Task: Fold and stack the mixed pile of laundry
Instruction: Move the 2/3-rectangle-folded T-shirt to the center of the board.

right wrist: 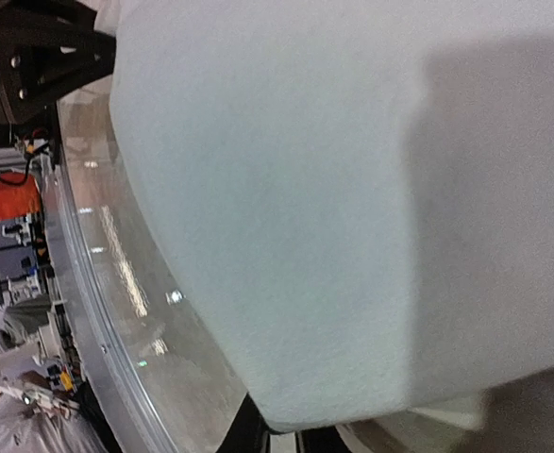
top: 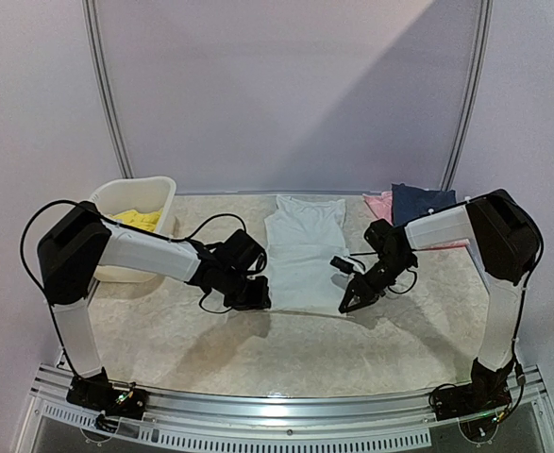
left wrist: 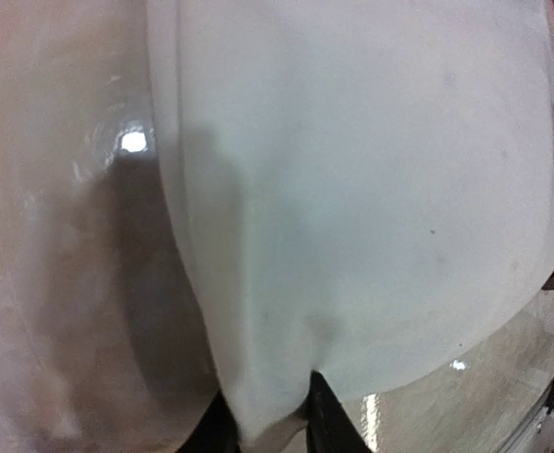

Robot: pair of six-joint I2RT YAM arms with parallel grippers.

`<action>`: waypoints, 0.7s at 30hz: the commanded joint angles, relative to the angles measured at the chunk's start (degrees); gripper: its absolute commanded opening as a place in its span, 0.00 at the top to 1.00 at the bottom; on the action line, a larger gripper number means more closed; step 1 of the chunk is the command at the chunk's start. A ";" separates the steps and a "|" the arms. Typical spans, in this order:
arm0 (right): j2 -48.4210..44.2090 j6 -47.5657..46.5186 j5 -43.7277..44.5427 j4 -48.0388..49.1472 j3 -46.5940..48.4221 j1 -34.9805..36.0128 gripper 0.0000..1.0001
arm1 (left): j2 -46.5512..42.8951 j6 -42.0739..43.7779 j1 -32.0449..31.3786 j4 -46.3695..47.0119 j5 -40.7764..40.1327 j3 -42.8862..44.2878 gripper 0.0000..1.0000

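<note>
The white T-shirt lies flat in the middle of the table, collar toward the far side, sleeves folded in. My left gripper is at its near left corner. In the left wrist view the hem bunches between the black fingers, and the gripper is closing on it. My right gripper is at the near right corner. The cloth corner sits in its narrow jaws, and the gripper is closing on it. Yellow shorts lie in the basket.
The white plastic basket stands at the back left. Folded pink cloth and navy cloth lie at the back right. The table's metal front rail runs along the near edge.
</note>
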 commanded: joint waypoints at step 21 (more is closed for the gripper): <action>-9.44 -11.83 6.08 -21.53 -0.08 -9.22 0.49 | -12.40 2.41 -7.37 -26.34 -2.99 2.07 0.56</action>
